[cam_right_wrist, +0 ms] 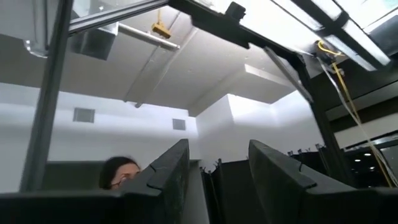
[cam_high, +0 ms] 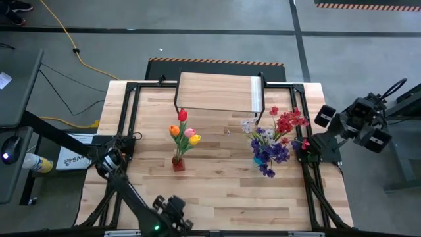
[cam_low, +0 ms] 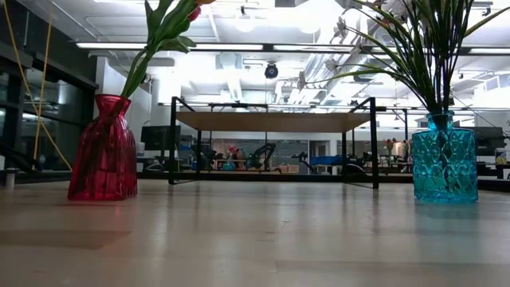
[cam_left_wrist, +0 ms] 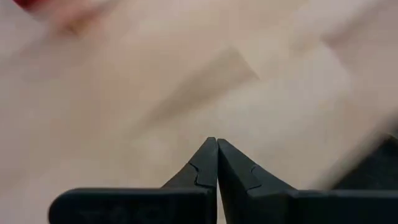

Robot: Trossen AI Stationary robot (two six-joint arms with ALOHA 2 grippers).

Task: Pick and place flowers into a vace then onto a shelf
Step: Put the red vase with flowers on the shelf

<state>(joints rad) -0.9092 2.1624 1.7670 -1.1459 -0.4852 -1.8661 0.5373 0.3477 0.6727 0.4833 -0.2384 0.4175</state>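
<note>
A red vase stands on the tabletop and holds red, orange and yellow-pink tulips by their stems. A blue vase to its right holds purple, white and red sprays. The shelf stands on black legs at the far edge. My left gripper is shut with nothing in it, slanting down over bare wood near the table's near edge. My right gripper is open and holds nothing; it is raised beyond the table's right edge and points up at the ceiling.
Bare planks lie between the two vases and along the near edge. A black frame runs along the table's sides. A person's head shows low in the right wrist view. A yellow cable lies on the floor beyond the table.
</note>
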